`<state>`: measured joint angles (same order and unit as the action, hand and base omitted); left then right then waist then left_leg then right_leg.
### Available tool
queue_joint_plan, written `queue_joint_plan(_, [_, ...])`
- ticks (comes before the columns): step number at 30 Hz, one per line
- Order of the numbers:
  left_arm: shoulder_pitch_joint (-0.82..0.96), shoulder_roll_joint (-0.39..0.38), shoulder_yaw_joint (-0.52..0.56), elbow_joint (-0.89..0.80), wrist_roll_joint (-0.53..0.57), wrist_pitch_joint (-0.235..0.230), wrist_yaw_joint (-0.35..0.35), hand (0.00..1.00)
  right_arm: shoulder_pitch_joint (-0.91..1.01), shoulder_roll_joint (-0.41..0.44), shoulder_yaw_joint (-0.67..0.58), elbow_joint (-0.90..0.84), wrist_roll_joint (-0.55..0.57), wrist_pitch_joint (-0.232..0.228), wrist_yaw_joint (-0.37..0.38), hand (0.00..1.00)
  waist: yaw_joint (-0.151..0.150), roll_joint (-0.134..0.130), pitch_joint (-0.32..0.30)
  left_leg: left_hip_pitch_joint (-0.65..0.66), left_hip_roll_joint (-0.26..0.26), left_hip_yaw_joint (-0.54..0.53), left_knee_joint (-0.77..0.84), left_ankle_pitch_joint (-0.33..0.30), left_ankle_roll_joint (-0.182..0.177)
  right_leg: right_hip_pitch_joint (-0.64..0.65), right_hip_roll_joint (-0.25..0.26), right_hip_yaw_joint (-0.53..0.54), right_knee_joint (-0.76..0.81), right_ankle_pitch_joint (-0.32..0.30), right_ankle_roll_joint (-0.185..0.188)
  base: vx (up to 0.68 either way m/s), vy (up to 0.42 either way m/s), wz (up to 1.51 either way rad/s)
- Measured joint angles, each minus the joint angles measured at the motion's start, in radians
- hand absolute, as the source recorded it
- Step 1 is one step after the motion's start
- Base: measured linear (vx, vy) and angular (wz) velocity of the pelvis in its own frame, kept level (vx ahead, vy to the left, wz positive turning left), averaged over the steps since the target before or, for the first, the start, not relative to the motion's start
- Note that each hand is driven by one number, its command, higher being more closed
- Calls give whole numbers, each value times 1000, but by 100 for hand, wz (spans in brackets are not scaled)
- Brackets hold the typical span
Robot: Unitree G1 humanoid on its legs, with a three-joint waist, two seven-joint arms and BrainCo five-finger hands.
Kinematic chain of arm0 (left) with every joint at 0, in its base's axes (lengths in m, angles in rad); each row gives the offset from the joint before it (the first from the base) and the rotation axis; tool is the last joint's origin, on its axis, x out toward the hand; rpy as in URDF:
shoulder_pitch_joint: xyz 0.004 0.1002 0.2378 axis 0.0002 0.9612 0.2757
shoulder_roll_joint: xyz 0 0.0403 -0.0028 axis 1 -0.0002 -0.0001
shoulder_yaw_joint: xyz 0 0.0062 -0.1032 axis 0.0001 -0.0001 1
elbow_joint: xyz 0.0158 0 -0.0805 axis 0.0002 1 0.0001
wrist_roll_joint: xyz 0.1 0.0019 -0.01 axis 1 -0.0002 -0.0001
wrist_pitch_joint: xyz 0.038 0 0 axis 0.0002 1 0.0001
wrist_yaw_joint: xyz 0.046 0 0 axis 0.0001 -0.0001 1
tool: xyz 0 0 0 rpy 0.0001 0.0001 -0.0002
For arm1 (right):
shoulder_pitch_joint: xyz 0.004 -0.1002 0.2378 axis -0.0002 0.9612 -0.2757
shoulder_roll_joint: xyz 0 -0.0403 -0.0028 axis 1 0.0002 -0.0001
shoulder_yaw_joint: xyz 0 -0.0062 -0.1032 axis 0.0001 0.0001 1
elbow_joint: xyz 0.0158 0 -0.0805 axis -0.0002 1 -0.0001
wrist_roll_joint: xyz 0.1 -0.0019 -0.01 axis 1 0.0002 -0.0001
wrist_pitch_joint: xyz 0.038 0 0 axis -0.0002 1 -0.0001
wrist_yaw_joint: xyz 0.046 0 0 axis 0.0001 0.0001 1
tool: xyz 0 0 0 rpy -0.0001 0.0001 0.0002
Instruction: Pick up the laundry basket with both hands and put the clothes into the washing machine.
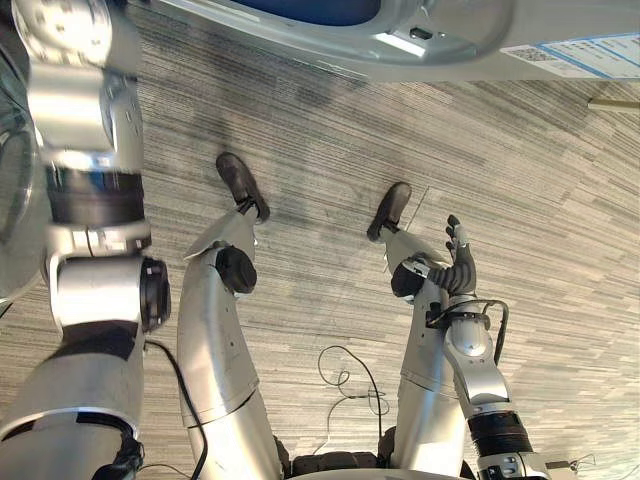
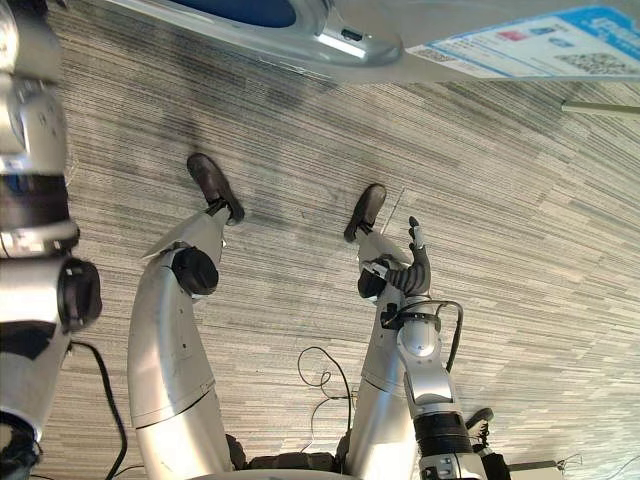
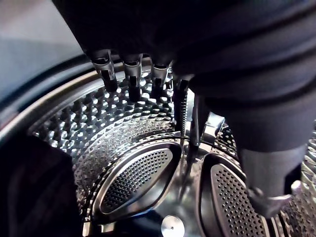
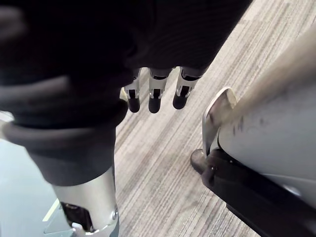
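Note:
My left hand (image 3: 131, 74) is inside the washing machine's steel drum (image 3: 138, 148). Its fingers hang relaxed over the dimpled wall and hold nothing, with the thumb (image 3: 269, 192) apart from them. A dark mass that looks like cloth (image 3: 34, 192) lies in the drum beside the hand. In the eye views my left arm (image 1: 90, 200) reaches up along the machine's open door at the far left. My right hand (image 1: 460, 260) hangs low at my right side over the floor. Its fingers (image 4: 153, 94) are straight and empty.
The machine's silver front (image 1: 400, 30), with its round blue-looking opening, juts across the top of the eye views. A white panel with a printed label (image 1: 590, 55) sits at the top right. Striped grey carpet (image 1: 540, 170) covers the floor.

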<state>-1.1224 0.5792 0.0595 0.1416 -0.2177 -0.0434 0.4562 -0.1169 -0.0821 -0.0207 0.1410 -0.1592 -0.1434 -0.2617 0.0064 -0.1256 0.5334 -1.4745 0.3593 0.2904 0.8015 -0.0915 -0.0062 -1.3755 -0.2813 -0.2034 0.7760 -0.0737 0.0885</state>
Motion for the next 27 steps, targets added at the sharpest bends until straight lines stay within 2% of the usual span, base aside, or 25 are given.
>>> queue_joint_plan(2, [97, -2, 0, -80, 55, 0, 20, 0, 1, -4, -2, -2, -1, -1, -3, 0, 8, 1, 0, 4, -2, 0, -3, 0, 0, -3, -2, 2, 11, -7, -6, -69, -8, 7])
queue_joint_plan(6, [314, -27, -2, -247, 292, -1, 54, 0, 1, -2, -11, -10, -11, -6, -27, 0, 27, 4, 0, 14, -13, -7, -20, 4, -7, -8, -6, 2, 27, -20, -16, -55, -14, 10])
queue_joint_plan(7, [389, -47, -16, -285, 350, -2, 50, 0, 2, -2, -20, -9, -12, -6, -31, 0, 40, 8, -1, 18, -14, -11, -20, 4, -7, -8, -4, 5, 32, -24, -19, -55, -14, 4])
queue_joint_plan(10, [591, -147, -43, -367, 427, -10, 22, 0, 5, -2, -30, -12, -31, -4, -50, 0, 48, 37, -13, 30, -28, -24, -10, 6, -10, -4, -17, 10, 73, -53, -20, -57, -15, 14])
queue_joint_plan(11, [662, -192, -75, -380, 426, -26, -4, 0, 8, -2, -31, -7, -41, 3, -54, 0, 66, 48, -13, 46, -27, -31, 5, 7, -10, 8, -17, 13, 93, -65, -25, -42, -16, 7])
queue_joint_plan(13, [758, -251, -121, -381, 423, -44, -40, 0, 12, 2, -27, 2, -46, 19, -56, 0, 73, 70, -19, 69, -29, -47, 22, 7, -10, 36, -18, 13, 118, -89, -23, -37, -24, 7])
queue_joint_plan(14, [844, -311, -171, -381, 392, -61, -81, 0, 28, 4, -17, 2, -48, 35, -59, 0, 82, 87, -27, 107, -30, -50, 24, 7, -10, 72, -19, 14, 131, -108, -20, -37, -39, 14])
queue_joint_plan(15, [874, -335, -189, -381, 373, -67, -97, 0, 38, 6, -13, 3, -48, 40, -59, 0, 89, 91, -29, 127, -30, -52, 24, 7, -11, 91, -19, 14, 135, -114, -22, -35, -62, 17])
queue_joint_plan(17, [996, -419, -232, -371, 264, -95, -168, 0, 66, 16, 4, 33, -48, 55, -45, 0, 94, 97, -32, 234, -33, -70, 14, 6, -12, 200, -19, 6, 152, -157, -23, -8, -91, 24])
queue_joint_plan(19, [1046, -456, -249, -347, 207, -97, -204, 0, 85, 16, 12, 61, -48, 69, -33, 0, 95, 98, -33, 324, -48, -85, -15, 12, -22, 294, -28, -14, 156, -181, -28, 16, -137, 46])
queue_joint_plan(22, [1115, -510, -253, -231, 141, -95, -249, 0, 119, 14, 23, 162, -47, 86, -17, 0, 91, 104, -44, 578, -95, -108, -161, 56, -69, 558, -48, -87, 104, -226, -39, 69, -195, 68])
queue_joint_plan(24, [1212, -538, -248, -203, 109, -91, -261, 0, 173, 13, 46, 219, -42, 87, -16, 0, 90, 115, -106, 784, -143, -122, -356, 128, -91, 751, -68, -157, 26, -245, -43, 133, -248, 79])
queue_joint_plan(25, [1235, -545, -247, -203, 106, -91, -262, 0, 186, 10, 51, 232, -35, 88, -17, 0, 93, 119, -125, 835, -153, -122, -398, 147, -91, 793, -68, -174, 13, -251, -44, 171, -239, 64])
queue_joint_plan(26, [1277, -556, -247, -203, 95, -91, -263, 0, 207, -3, 64, 250, -24, 90, -16, 0, 94, 135, -173, 900, -158, -122, -476, 179, -78, 854, -64, -208, -11, -256, -51, 198, -225, 40])
queue_joint_plan(27, [1289, -559, -241, -203, 91, -91, -263, 0, 210, -6, 73, 259, -16, 89, -15, 0, 93, 142, -196, 928, -155, -115, -504, 175, -77, 879, -69, -217, -33, -252, -60, 260, -250, 36])
